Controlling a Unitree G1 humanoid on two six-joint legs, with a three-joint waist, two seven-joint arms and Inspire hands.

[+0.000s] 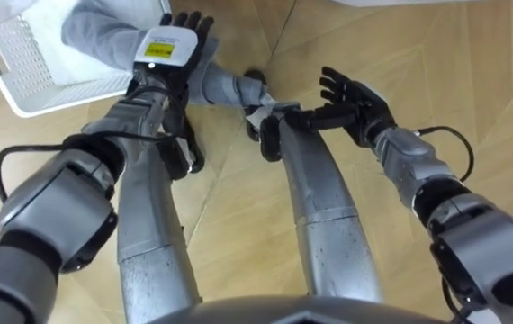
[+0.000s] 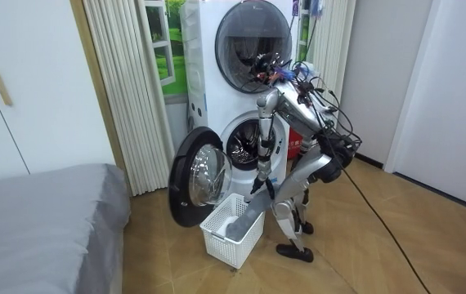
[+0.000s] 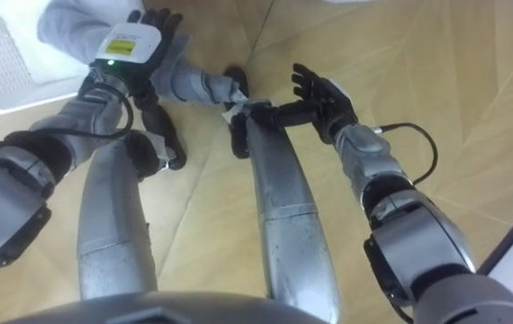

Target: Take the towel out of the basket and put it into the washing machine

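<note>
Both arms reached down, the left hand (image 1: 168, 52) with fingers open over the towel, the right hand (image 1: 357, 101) spread open

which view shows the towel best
Left eye view: the grey towel stretches from the white basket, under the left hand, to its loose end. The right eye view shows the same with less at the basket. In the room view it is a small grey strip above the basket.

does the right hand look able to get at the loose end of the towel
Probably yes: the right hand is open just beside the end of the towel, with nothing between them. The left hand lies on the towel nearer the basket.
</note>
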